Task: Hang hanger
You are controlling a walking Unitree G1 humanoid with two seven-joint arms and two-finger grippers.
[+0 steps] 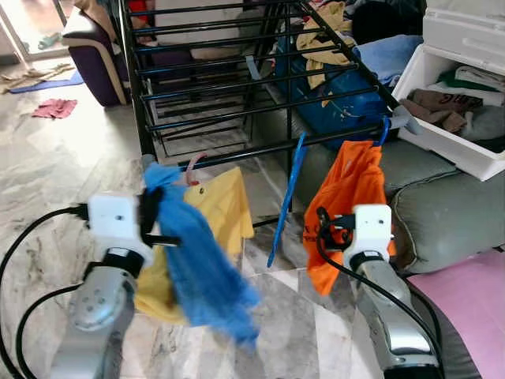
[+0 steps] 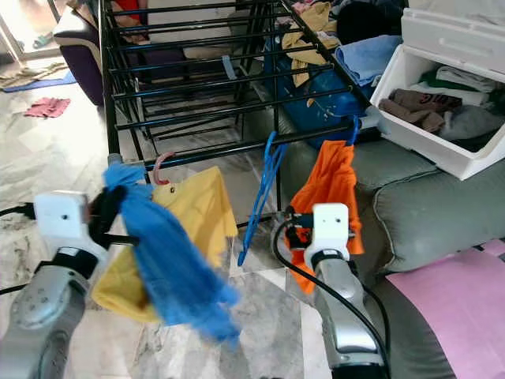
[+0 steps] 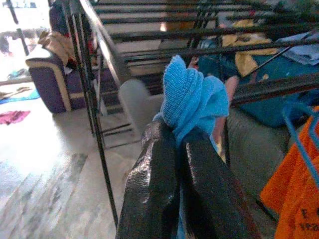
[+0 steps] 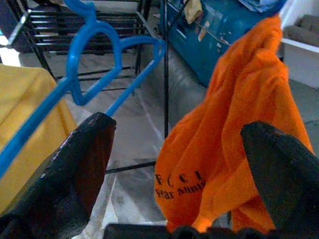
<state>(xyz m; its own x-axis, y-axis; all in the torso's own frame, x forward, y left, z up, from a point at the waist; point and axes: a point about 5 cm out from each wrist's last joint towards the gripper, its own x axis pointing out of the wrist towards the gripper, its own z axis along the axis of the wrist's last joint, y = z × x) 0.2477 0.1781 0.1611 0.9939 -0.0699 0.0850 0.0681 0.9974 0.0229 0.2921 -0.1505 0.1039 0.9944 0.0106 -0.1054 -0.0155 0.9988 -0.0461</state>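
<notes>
Hanger of blue plastic (image 1: 286, 197), bare, dangling from the lowest front bar of the black metal drying rack (image 1: 237, 87), tilting between the two shirts. Hanging just left of it from a pink plastic hook (image 1: 194, 164), a yellow cotton shirt (image 1: 221, 207). Hanging on the right from another blue hook (image 1: 384, 130) at the rack's corner, an orange shirt with dark lettering (image 1: 347, 197).

Left gripper (image 3: 177, 164) pressing its black fingers (image 3: 149, 189) tightly together on a bunched blue terry cloth (image 1: 197, 253), holding it up just before the rack's front bar; cloth drooping below the wrist, blurred, overlapping the yellow cotton shirt in the head views.

Right gripper (image 4: 174, 164) standing with fingers spread wide apart, gripping nothing, facing the orange shirt with dark lettering, with the hanger of blue plastic beside one finger in the wrist view. Touching or merely near the shirt: not possible to tell.

Sitting behind the rack, a large blue bag (image 1: 331, 103) with yellow and pale blue garments lying on it. Resting at the right on grey cushions (image 1: 450, 213), a white plastic bin (image 1: 458, 146) full of folded clothes. Lying on the marble floor (image 1: 55, 181) far left, a small red rag (image 1: 54, 108) near a purple armchair (image 1: 99, 59).
</notes>
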